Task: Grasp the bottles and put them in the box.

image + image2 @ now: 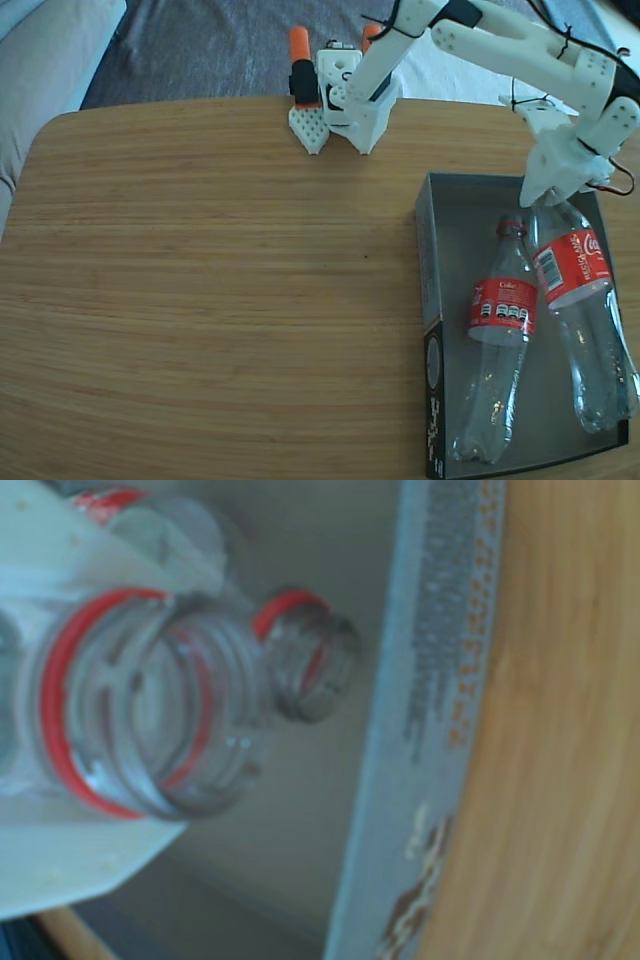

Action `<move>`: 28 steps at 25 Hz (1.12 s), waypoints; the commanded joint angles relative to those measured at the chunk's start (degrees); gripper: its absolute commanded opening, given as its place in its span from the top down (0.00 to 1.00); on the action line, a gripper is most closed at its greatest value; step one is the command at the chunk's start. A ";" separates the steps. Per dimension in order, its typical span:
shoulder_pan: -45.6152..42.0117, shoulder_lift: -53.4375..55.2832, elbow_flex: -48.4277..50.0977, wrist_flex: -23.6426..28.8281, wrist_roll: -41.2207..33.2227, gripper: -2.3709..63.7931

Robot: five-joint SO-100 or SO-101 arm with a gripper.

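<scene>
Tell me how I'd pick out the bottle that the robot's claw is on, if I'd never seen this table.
In the fixed view, find the black box at the wooden table's right edge; two clear red-labelled bottles lie in it. The one you want is nearer the right wall. Unlike its neighbour, whose neck is free, its neck sits under the white gripper.

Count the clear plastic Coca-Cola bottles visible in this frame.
2. One clear red-labelled bottle lies in the black cardboard box; the other bottle lies beside it on the fixed view's right, its neck at the gripper. None seems hidden.
</scene>
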 commanded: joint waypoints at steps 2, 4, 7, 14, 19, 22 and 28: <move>0.70 1.23 -3.52 1.49 -3.08 0.96; 0.79 1.23 -3.96 1.05 -3.16 0.96; 1.32 1.23 -3.96 0.88 -3.16 0.96; 1.67 1.23 -3.60 0.88 -2.46 0.73; 1.67 1.23 -3.25 0.88 -3.16 0.49; 2.46 1.23 -3.43 0.88 -3.16 0.48; 9.58 1.32 -3.96 -0.79 -1.93 0.49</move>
